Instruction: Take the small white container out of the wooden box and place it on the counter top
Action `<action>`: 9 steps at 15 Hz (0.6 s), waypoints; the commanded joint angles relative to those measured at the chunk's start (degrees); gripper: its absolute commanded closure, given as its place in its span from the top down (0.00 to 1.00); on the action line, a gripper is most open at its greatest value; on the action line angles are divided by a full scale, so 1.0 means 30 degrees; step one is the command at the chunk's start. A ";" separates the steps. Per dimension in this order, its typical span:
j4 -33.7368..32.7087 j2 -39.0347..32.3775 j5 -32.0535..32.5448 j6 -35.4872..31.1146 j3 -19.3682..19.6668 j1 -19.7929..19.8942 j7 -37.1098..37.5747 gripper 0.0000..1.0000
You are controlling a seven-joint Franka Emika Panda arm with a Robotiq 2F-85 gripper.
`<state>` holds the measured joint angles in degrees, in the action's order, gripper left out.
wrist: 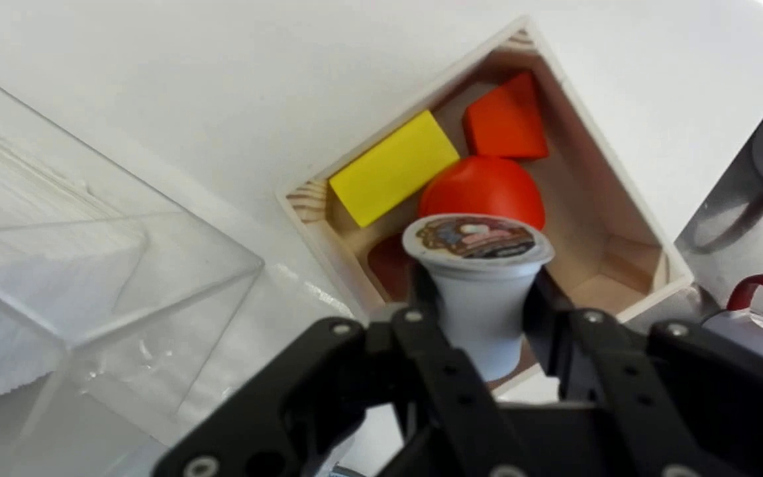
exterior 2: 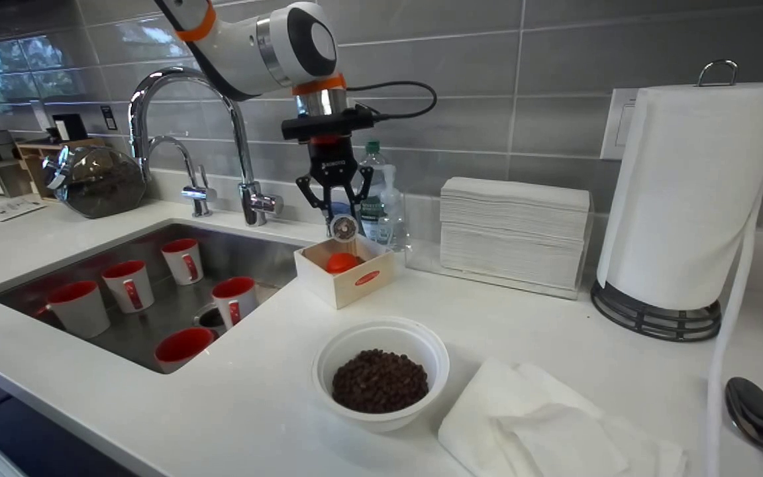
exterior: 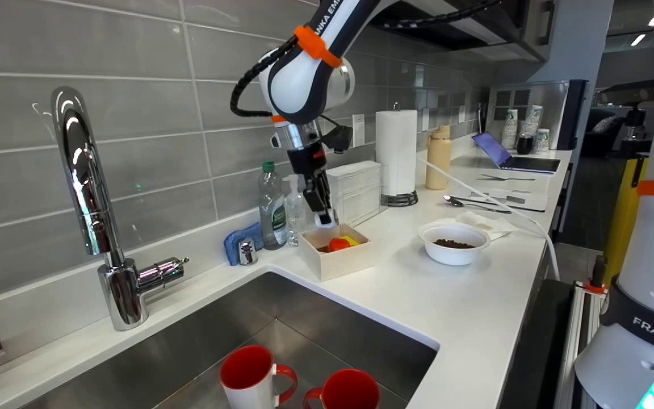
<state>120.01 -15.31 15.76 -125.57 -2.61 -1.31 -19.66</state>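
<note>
Holding container (wrist: 484, 298) above box (exterior 2: 355, 283)

In an exterior view, from left: note mugs (exterior 2: 128, 291) in sink (exterior 2: 269, 255). Next, note box on counter (exterior 2: 242, 404), with red piece (exterior 2: 342, 262) inside. Just above it, on wall side, see gripper (exterior 2: 345, 228) pinching container, tilted, with lid (exterior 2: 344, 228) toward foreground. In foreground, find bowl (exterior 2: 385, 334) of dark pellets (exterior 2: 380, 382). Farther right, find napkin stack (exterior 2: 514, 232), then towel roll (exterior 2: 693, 199).

The arm (exterior 2: 255, 53) bends at the wrist (exterior 2: 320, 99), end effector (exterior 2: 344, 224) pointing down, fingers (wrist: 547, 305) gripping
</note>
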 commanded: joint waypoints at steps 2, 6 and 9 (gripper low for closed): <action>0.0798 0.1973 0.1188 0.1628 0.0330 -0.0211 0.1737 0.07; 0.1842 0.2590 0.0218 0.0150 0.0750 0.0761 0.0384 0.07; 0.2917 0.2725 -0.0195 -0.1485 0.1552 0.1732 -0.0057 0.07</action>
<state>124.24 -9.24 16.93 -124.84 0.15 1.06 -17.33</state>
